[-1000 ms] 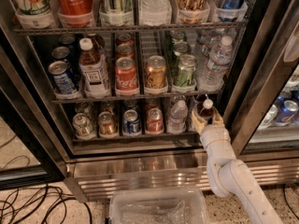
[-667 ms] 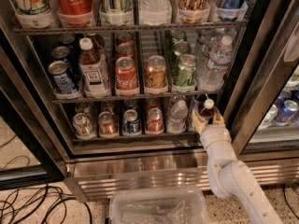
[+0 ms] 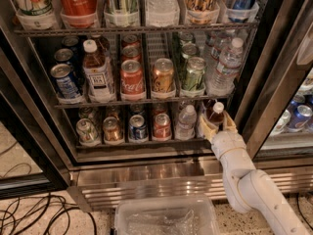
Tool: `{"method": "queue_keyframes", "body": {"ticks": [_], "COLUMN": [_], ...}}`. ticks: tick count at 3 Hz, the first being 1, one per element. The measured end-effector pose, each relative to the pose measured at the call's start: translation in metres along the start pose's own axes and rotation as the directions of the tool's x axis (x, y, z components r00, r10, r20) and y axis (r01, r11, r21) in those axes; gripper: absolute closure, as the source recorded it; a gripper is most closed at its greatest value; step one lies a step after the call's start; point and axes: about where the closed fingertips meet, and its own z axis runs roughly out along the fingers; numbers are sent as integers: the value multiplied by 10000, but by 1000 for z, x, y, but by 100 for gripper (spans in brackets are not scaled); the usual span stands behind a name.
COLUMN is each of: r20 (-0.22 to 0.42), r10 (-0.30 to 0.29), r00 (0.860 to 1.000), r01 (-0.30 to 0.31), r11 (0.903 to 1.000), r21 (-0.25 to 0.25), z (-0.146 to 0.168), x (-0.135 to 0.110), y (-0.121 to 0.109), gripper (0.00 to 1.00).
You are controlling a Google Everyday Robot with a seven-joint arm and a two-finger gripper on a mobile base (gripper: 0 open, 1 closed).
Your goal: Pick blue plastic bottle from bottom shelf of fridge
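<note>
The blue plastic bottle [image 3: 215, 113] stands upright on the fridge [image 3: 146, 173] bottom shelf, at 3 o'clock from a clear water bottle [image 3: 186, 122]. The gripper [image 3: 218, 125] reaches in from 5 o'clock, jaws closed on it.

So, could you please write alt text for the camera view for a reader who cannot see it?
A robot arm's gripper sits around a small white-capped plastic bottle at the right end of the bottom shelf of a steel-based drinks fridge, beside a clear water bottle and cans.
</note>
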Motion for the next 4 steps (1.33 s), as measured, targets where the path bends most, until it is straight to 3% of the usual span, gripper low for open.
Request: {"method": "queue_keyframes", "body": {"ticks": [1,2,3,4], "r20": [-305,-806,-1296,-1452], "r10": [-38,-52,-42,128], "r00": [9995,9967,9916,9893], "r01": [2,-146,-412,-782], "r11": [9930,9700,9374,8874], "r21": [-1178,-2425,-3458,-4543], "z": [-13,-24,-36,-51], "x": [-18,-24,-24,-26], "y": [9,18,20,30], "gripper": [100,100,100,100]}}
